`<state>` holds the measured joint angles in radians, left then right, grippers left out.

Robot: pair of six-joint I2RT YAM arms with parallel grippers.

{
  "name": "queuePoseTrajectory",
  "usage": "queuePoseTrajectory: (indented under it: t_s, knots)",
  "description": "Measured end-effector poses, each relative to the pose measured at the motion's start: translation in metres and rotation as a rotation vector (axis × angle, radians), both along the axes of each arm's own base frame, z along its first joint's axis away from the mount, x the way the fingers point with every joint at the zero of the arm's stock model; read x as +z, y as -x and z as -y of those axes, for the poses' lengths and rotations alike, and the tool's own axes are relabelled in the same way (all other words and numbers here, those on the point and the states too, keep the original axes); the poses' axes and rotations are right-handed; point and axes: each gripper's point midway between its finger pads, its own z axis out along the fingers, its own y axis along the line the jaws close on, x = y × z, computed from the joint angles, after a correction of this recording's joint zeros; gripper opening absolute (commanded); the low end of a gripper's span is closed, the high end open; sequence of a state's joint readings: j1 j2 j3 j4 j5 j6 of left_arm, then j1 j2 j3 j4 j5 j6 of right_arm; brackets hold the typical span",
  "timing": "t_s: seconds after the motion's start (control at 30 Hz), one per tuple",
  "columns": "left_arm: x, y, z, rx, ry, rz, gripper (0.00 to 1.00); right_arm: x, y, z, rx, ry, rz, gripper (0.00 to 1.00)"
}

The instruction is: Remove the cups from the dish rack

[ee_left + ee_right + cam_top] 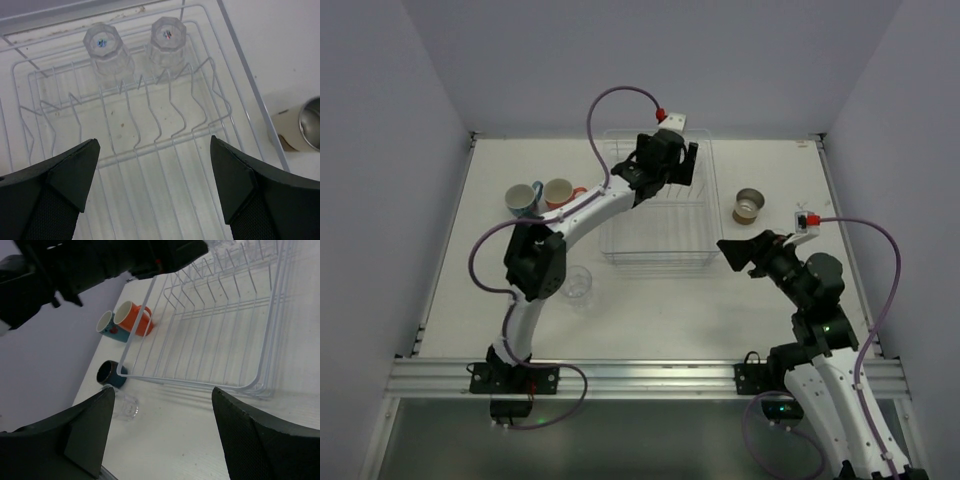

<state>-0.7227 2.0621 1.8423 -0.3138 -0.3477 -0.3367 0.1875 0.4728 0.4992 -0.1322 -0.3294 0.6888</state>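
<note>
The dish rack (655, 262) stands mid-table. My left gripper (672, 160) hovers open over its far end. The left wrist view shows the gripper (155, 165) above the rack (235, 65), with two clear tumblers (106, 50) (167, 42) upside down on the prongs ahead. My right gripper (745, 250) is open and empty just right of the rack (215, 330). Outside the rack are a blue mug (523, 198), an orange mug (560, 192), a clear tumbler (578, 283) and a brown cup (750, 206). A dark blue mug (111, 374) lies by the rack's corner.
The left arm's elbow (535, 262) hangs over the table left of the rack, near the clear tumbler. Walls close in the table on the left, far and right sides. A metal rail (640, 375) runs along the near edge.
</note>
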Motion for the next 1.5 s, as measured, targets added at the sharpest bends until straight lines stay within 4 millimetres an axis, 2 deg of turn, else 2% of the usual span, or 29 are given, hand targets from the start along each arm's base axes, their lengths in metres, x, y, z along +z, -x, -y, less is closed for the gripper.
queuePoseTrajectory:
  t_s: [0.1,0.23,0.33,0.53,0.7,1.03,1.33,1.5]
  knots:
    - [-0.007,-0.038,0.01,0.057,-0.022,0.045,0.98,0.006,0.007,-0.004,0.034,-0.008,0.024,0.8]
    - [-0.018,-0.077,0.008,0.131,-0.068,0.113,0.95,0.007,0.013,-0.011,0.083,-0.013,0.025,0.79]
    - [-0.03,-0.096,-0.001,0.174,-0.104,0.138,0.89,0.007,0.018,-0.015,0.119,-0.015,0.024,0.79]
    - [-0.062,-0.126,-0.025,0.224,-0.1,0.133,0.87,0.004,0.03,-0.021,0.176,-0.004,0.018,0.79]
    - [-0.069,-0.152,-0.031,0.231,-0.038,0.165,0.82,0.002,0.035,-0.025,0.211,-0.002,0.013,0.78]
    - [-0.092,-0.171,-0.009,0.198,0.082,0.213,0.72,-0.013,0.043,-0.032,0.257,0.005,-0.039,0.77]
    - [-0.088,-0.18,-0.011,0.215,0.136,0.251,0.46,-0.019,0.044,-0.034,0.277,0.015,-0.061,0.77]
    - [-0.092,-0.18,-0.012,0.212,0.118,0.265,0.31,-0.019,0.046,-0.035,0.287,0.014,-0.064,0.77]
